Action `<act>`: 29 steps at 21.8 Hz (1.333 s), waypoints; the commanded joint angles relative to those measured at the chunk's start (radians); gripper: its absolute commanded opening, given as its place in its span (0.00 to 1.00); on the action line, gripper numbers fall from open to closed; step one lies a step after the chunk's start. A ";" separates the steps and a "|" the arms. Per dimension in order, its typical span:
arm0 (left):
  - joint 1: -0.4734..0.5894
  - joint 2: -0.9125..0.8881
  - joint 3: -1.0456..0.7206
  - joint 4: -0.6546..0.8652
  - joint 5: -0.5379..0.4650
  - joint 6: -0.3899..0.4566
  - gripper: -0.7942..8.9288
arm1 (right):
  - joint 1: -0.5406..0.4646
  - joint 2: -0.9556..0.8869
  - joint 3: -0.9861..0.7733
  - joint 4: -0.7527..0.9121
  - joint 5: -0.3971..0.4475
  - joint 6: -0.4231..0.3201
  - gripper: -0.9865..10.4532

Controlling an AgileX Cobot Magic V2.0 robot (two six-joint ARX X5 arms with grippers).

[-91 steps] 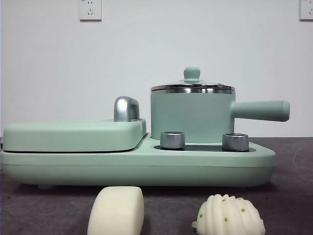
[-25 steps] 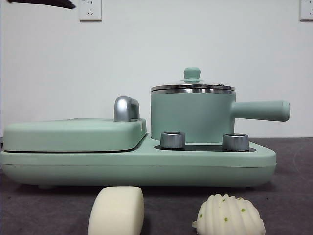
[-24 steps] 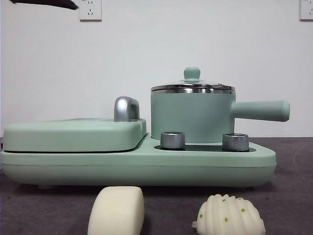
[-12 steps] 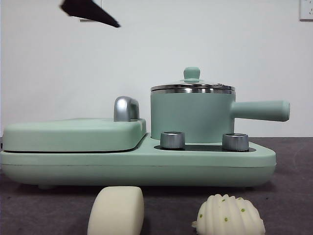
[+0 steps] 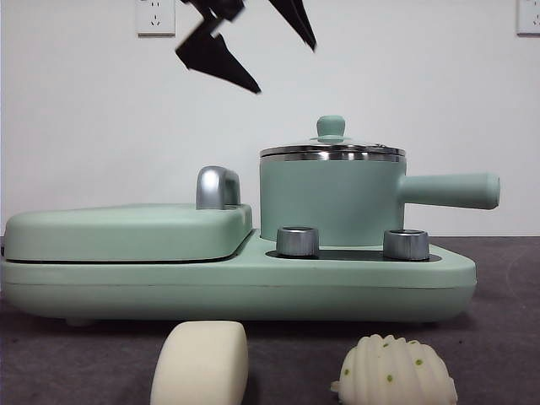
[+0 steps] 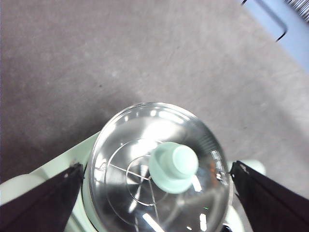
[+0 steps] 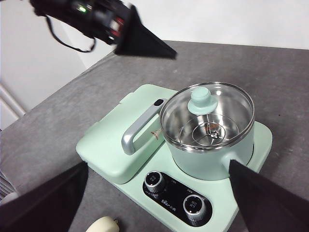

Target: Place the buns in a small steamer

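Left hand hangs in the air above the steamer, up and a little to the griddle side of the lid, its two black jaws spread wide and holding nothing. From its wrist camera the jaws stand on either side of the lid, with the green knob about midway between them and well clear of both. Right hand waits high over the near side of the cooker, jaws also wide apart and empty; its camera looks down on the whole unit and catches the left hand above the far edge.

The steamer sits on the cooker's right half, behind two steel dials, lid closed, straight handle pointing away from the griddle cover. Through the glass a wire rack shows inside the pot. The cover lies flat on the left half, with its chrome handle next to the steamer.

Both buns lie on the grey worktop in front of the cooker, apart from each other: the smooth bun near the middle, the ridged bun with green specks below the dials. Neither is touched by a hand.
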 commanded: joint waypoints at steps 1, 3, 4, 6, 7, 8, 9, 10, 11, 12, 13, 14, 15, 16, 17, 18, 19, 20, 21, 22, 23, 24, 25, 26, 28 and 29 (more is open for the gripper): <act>-0.035 0.054 0.056 0.000 -0.034 0.038 0.59 | 0.003 0.003 0.012 0.007 -0.002 0.011 0.49; -0.065 0.092 0.076 -0.007 -0.072 0.049 0.59 | 0.003 0.003 0.012 0.007 -0.002 0.011 0.49; -0.082 0.104 0.076 -0.007 -0.092 0.061 0.59 | 0.003 0.003 0.012 0.007 -0.002 0.011 0.49; -0.109 0.121 0.076 -0.008 -0.114 0.091 0.59 | 0.003 0.003 0.012 0.007 -0.002 0.011 0.49; -0.119 0.127 0.076 -0.006 -0.114 0.106 0.58 | 0.004 0.003 0.012 0.007 -0.002 0.011 0.49; -0.131 0.134 0.076 -0.007 -0.114 0.129 0.55 | 0.003 0.003 0.012 0.007 -0.002 0.011 0.49; -0.139 0.140 0.076 -0.007 -0.116 0.142 0.52 | 0.003 0.003 0.012 0.007 -0.002 0.011 0.49; -0.147 0.146 0.076 -0.007 -0.140 0.148 0.51 | 0.003 0.003 0.012 0.006 -0.002 0.011 0.49; -0.153 0.152 0.076 -0.006 -0.163 0.154 0.50 | 0.003 0.003 0.012 0.006 -0.002 0.011 0.49; -0.157 0.157 0.076 -0.006 -0.174 0.163 0.50 | 0.003 0.003 0.012 0.006 -0.002 0.011 0.49; -0.159 0.161 0.076 -0.005 -0.176 0.167 0.50 | 0.004 0.003 0.012 0.006 -0.002 0.011 0.49; -0.159 0.167 0.076 -0.006 -0.177 0.168 0.49 | 0.003 0.003 0.012 0.006 -0.002 0.011 0.49; -0.159 0.172 0.076 -0.006 -0.177 0.168 0.49 | 0.003 0.003 0.012 0.006 -0.002 0.011 0.49; -0.159 0.180 0.076 0.000 -0.177 0.178 0.49 | 0.003 0.003 0.012 0.006 -0.002 0.011 0.49; -0.159 0.187 0.076 0.007 -0.177 0.187 0.49 | 0.004 0.003 0.012 0.006 -0.002 0.011 0.49; -0.159 0.193 0.076 0.018 -0.177 0.189 0.49 | 0.003 0.003 0.012 0.006 -0.002 0.011 0.49; -0.159 0.197 0.076 0.026 -0.177 0.189 0.46 | 0.003 0.003 0.012 0.006 -0.002 0.011 0.49; -0.159 0.200 0.076 0.029 -0.177 0.190 0.41 | 0.003 0.003 0.012 0.006 -0.002 0.011 0.49; -0.159 0.203 0.076 0.027 -0.178 0.194 0.37 | 0.003 0.003 0.012 0.006 -0.002 0.011 0.49; -0.159 0.206 0.076 0.023 -0.179 0.195 0.34 | 0.003 0.003 0.012 0.006 -0.002 0.011 0.49; -0.159 0.209 0.076 0.021 -0.182 0.194 0.32 | 0.003 0.003 0.012 0.006 -0.002 0.011 0.49; -0.159 0.210 0.076 0.018 -0.185 0.194 0.28 | 0.003 0.003 0.012 0.006 -0.002 0.011 0.49; -0.159 0.210 0.076 0.019 -0.185 0.195 0.23 | 0.003 0.003 0.012 0.006 -0.002 0.011 0.49; -0.159 0.210 0.076 0.022 -0.185 0.195 0.19 | 0.003 0.003 0.012 0.006 -0.002 0.011 0.49; -0.159 0.210 0.076 0.024 -0.185 0.195 0.11 | 0.003 0.003 0.012 0.006 -0.002 0.011 0.49; -0.159 0.210 0.076 0.024 -0.185 0.195 0.10 | 0.003 0.003 0.012 0.006 -0.002 0.011 0.49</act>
